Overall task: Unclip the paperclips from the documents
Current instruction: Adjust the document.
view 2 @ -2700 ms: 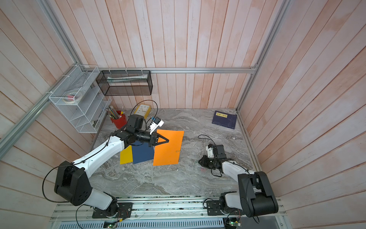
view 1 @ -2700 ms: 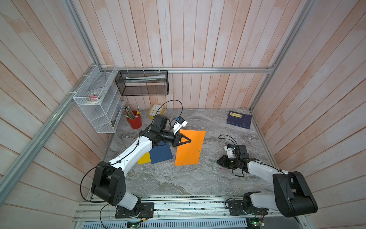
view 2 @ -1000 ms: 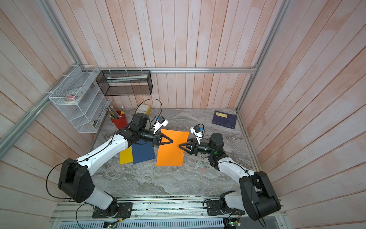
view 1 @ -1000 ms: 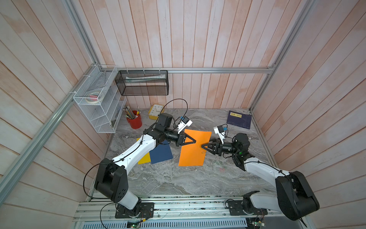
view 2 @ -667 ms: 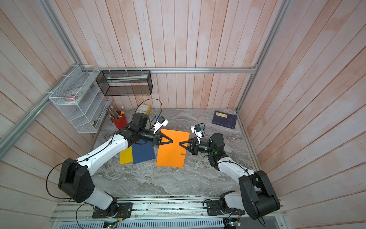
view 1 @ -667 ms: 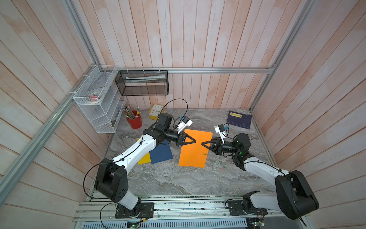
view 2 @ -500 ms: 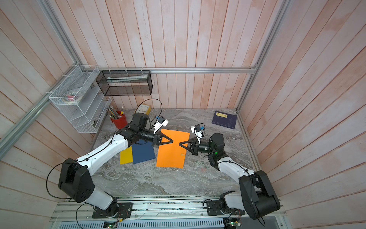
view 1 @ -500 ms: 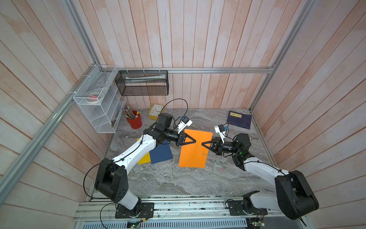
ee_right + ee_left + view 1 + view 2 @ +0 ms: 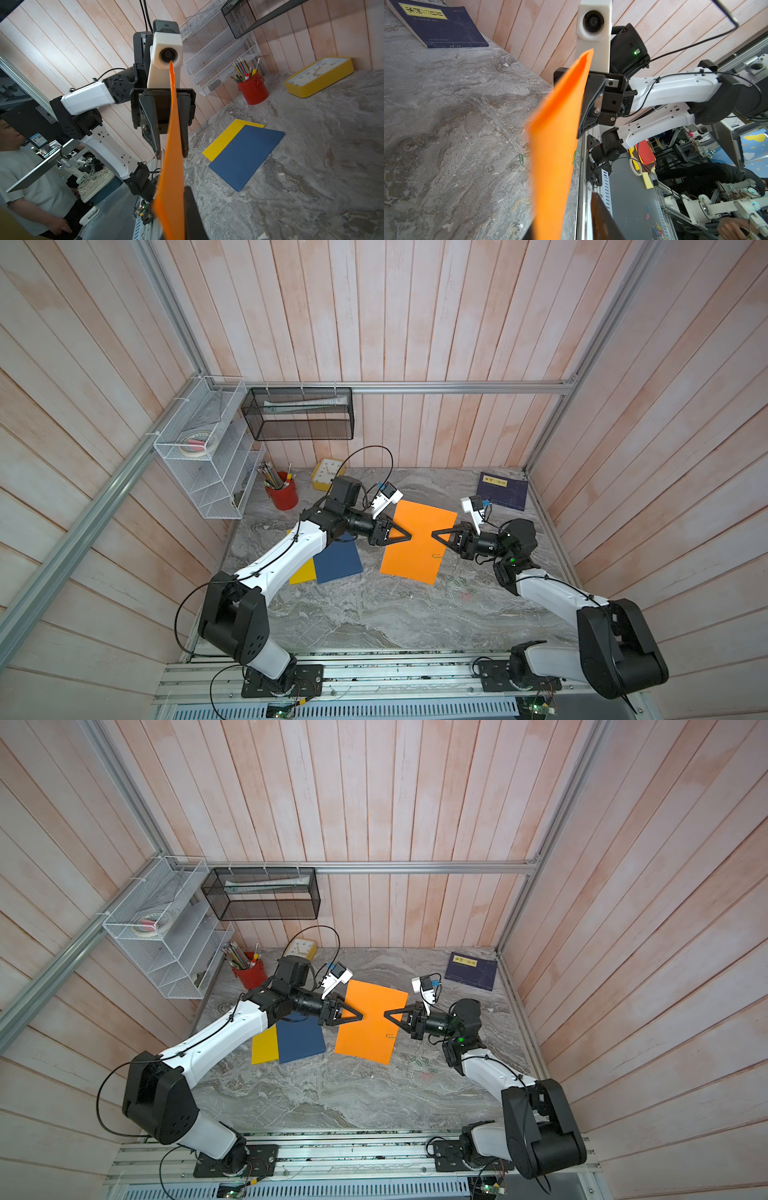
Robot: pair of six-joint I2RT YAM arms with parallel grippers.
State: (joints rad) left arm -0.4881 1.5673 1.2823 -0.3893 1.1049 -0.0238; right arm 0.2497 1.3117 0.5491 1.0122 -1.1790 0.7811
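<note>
Over the grey marble tabletop [image 9: 374,614] we are counting three sheets: the yellow sheet [image 9: 301,574] and blue sheet [image 9: 338,562] are lying overlapped, and the orange sheet [image 9: 415,549] is hanging raised between two grippers. The right gripper [image 9: 433,534] is pinching one edge; the left gripper [image 9: 409,536] is standing spread around the opposite edge. One paperclip [image 9: 436,554] is clinging to the orange sheet; loose paperclips [image 9: 459,584], too small to count, are lying beside it.

Three documents are showing: orange sheet [image 9: 415,558], blue sheet [image 9: 338,562], yellow sheet [image 9: 300,574]; plus one booklet [image 9: 505,493], one clock [image 9: 326,477], one cup [image 9: 284,499].

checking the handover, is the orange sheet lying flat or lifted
Lifted. Wrist views show the orange sheet edge-on above the table, clamped in the right gripper.
</note>
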